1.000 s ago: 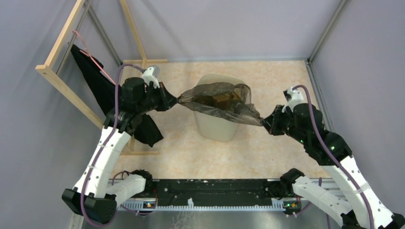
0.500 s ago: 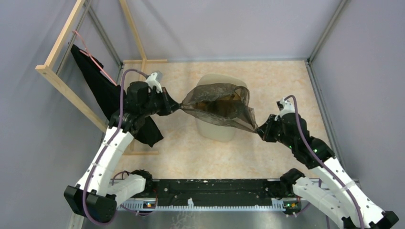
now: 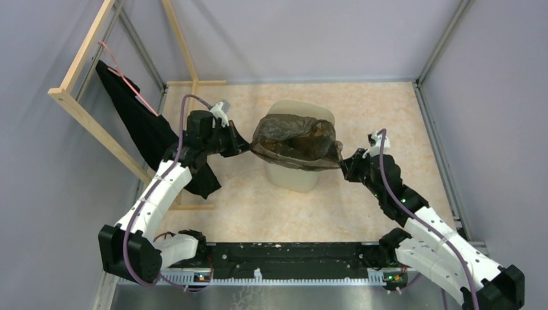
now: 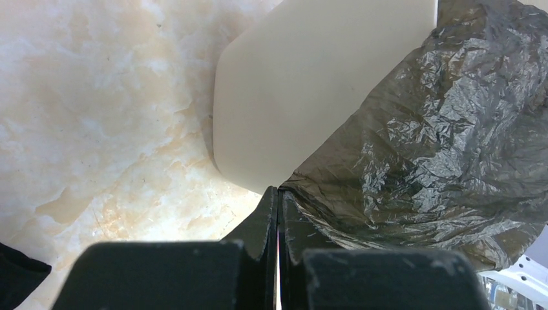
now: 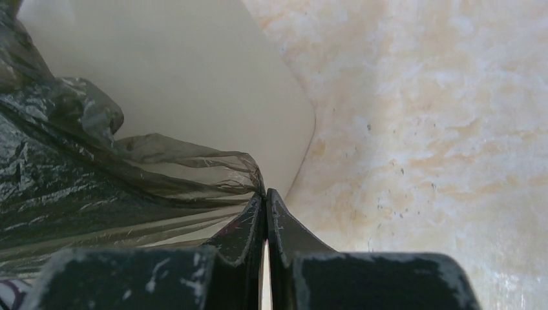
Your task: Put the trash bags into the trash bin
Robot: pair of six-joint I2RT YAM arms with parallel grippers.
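Spanning the bin's point(image 3: 292, 177) rim, the bag point(image 3: 297, 139) hangs between the left gripper point(image 3: 247, 146) and right gripper point(image 3: 345, 166). Only the wrist views show each gripper's fingers pressed tight on a bag edge; from overhead that is too small to see. How deep the bag sags inside is hidden.
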